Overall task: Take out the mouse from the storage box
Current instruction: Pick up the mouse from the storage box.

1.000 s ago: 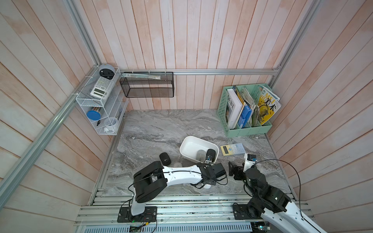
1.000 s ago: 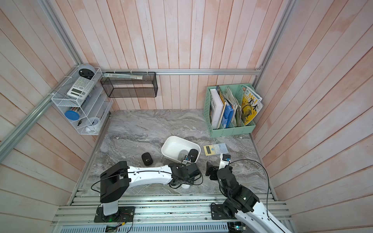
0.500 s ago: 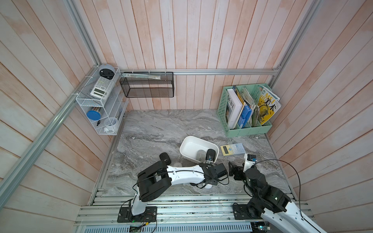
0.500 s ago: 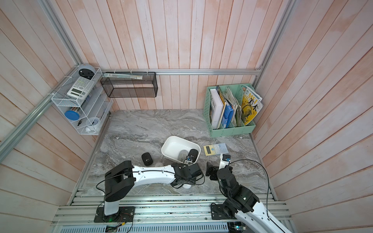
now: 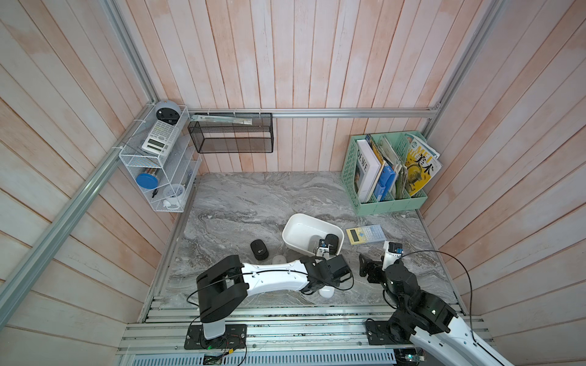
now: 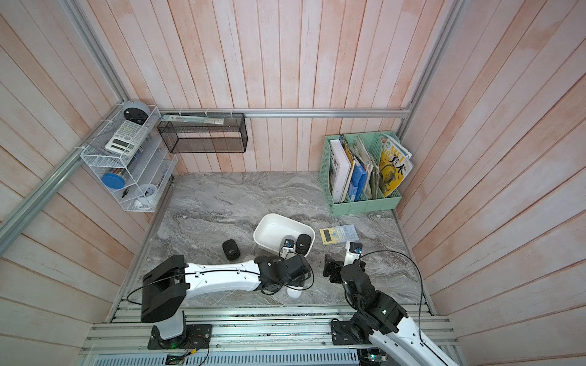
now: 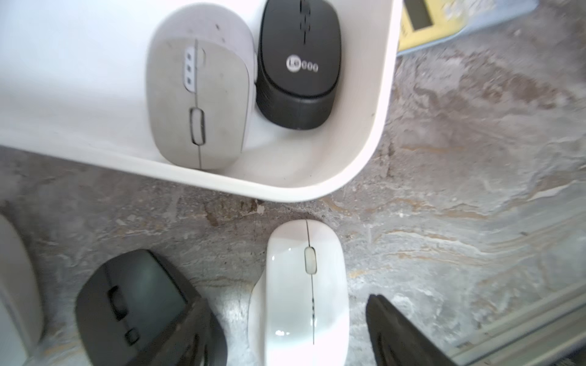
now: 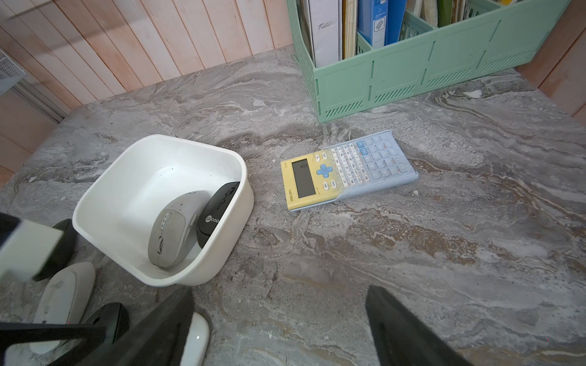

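The white storage box (image 5: 299, 229) (image 6: 272, 226) (image 7: 285, 190) (image 8: 158, 139) stands mid-table. Inside it a grey mouse (image 7: 198, 104) (image 8: 174, 228) and a black mouse (image 7: 296, 63) (image 8: 215, 215) (image 5: 331, 242) lie side by side at one end. A glossy white mouse (image 7: 301, 294) (image 5: 326, 292) (image 8: 196, 342) lies on the table just outside the box's near corner. My left gripper (image 7: 287, 301) is open astride it, with a gap on each side. My right gripper (image 8: 280, 290) (image 5: 364, 269) hangs open over bare marble to the box's right.
On the table left of the box lie a black mouse (image 5: 259, 249) (image 6: 231, 249) and a pale mouse (image 8: 63, 298). Another dark mouse-like shape (image 7: 136, 301) sits against my left finger. A yellow-blue calculator (image 5: 364, 234) (image 8: 348, 169) lies right of the box, a mint file holder (image 5: 387, 202) behind.
My left gripper's jaws have spread wider around the white mouse on the table. The left arm's rear links shifted slightly. The right arm has not moved.
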{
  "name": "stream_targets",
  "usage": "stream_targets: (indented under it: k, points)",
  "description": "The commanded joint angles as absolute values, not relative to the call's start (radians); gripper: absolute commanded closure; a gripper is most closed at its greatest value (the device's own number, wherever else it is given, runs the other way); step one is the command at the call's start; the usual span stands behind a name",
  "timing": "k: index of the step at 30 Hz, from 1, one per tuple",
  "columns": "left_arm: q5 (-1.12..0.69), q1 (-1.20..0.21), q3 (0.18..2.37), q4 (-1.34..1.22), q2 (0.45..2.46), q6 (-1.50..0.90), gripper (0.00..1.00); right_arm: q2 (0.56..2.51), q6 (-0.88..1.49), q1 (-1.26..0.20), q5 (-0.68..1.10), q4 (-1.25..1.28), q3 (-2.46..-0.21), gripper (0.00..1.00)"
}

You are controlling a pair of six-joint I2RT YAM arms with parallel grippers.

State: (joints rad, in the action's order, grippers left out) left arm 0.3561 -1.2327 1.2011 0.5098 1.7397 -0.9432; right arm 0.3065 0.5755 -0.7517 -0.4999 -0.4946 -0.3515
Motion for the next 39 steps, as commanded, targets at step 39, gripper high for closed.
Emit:
stream_targets:
  k: [39]
  points:
    - [0.835,-0.996,0.463,0.550,0.465,-0.593,0.00,1.549,0.691,-0.882,-0.403,-0.356,-1.001,0.07]
